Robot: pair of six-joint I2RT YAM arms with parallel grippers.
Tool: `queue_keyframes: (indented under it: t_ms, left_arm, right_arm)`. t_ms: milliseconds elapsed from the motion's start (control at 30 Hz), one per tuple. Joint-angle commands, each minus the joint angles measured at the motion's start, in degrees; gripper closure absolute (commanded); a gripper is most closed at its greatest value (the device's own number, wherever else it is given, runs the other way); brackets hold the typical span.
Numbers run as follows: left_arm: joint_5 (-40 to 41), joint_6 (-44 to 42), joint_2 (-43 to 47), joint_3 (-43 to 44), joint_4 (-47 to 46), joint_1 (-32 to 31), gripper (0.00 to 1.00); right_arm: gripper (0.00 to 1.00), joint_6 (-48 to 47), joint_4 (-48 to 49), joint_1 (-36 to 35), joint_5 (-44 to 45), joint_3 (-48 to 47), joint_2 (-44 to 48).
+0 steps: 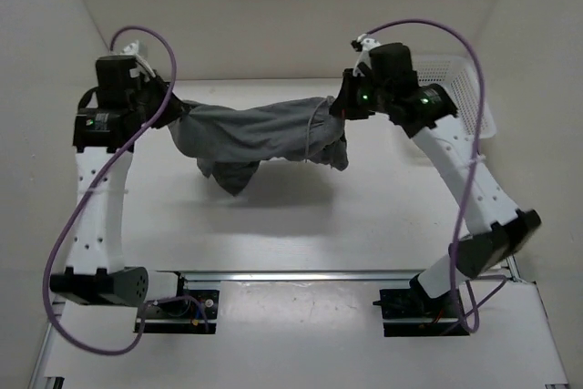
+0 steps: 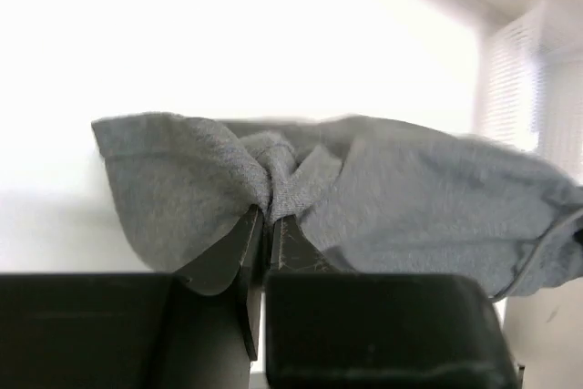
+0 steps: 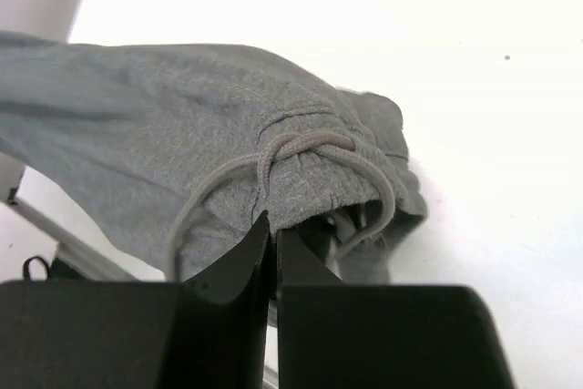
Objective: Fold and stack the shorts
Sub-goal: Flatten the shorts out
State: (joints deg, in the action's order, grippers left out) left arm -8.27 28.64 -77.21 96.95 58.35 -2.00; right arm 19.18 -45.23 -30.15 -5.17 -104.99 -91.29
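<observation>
The grey shorts (image 1: 260, 134) hang stretched in the air between my two grippers, above the white table, with loose folds drooping at the lower left and right. My left gripper (image 1: 173, 116) is shut on a bunched corner of the fabric; the left wrist view shows the shorts (image 2: 392, 198) pinched at my left gripper (image 2: 266, 216). My right gripper (image 1: 339, 103) is shut on the waistband edge; the right wrist view shows the shorts (image 3: 164, 125) with the knotted drawstring (image 3: 301, 148) just above my right gripper (image 3: 273, 225).
A white mesh basket (image 1: 466, 88) stands at the back right, behind the right arm. The white table (image 1: 301, 225) lies under the shorts. White walls enclose the left, back and right sides.
</observation>
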Motion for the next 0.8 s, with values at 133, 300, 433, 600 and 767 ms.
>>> queue_keyframes:
  t_ms: [133,300,433,600,767]
  left_arm:
    - [4.68,-0.88,11.1,7.13,10.65,-1.96,0.89]
    - [-1.12,0.36,9.9,-1.4,3.46,-1.96,0.89]
    - [-2.88,-0.86,-2.02,-1.94,1.15,-1.96,0.02]
    - [-0.79,-3.24,-7.0,0.46,7.04,-1.96,0.0]
    - [0.37,-2.72,1.69,-15.26,3.1,-1.96,0.38]
  right_arm:
    - [1.0,-2.57,-6.62,0.01,5.16,2.85,17.7]
    - [1.0,-3.18,-4.88,2.9,6.05,5.23,13.71]
    - [0.42,-4.68,-3.1,6.23,6.22,-0.19,-1.31]
    - [0.25,1.47,-9.8,7.92,10.0,-3.49,-9.02]
    - [0.59,7.79,-1.8,10.02,10.36,22.42,5.73]
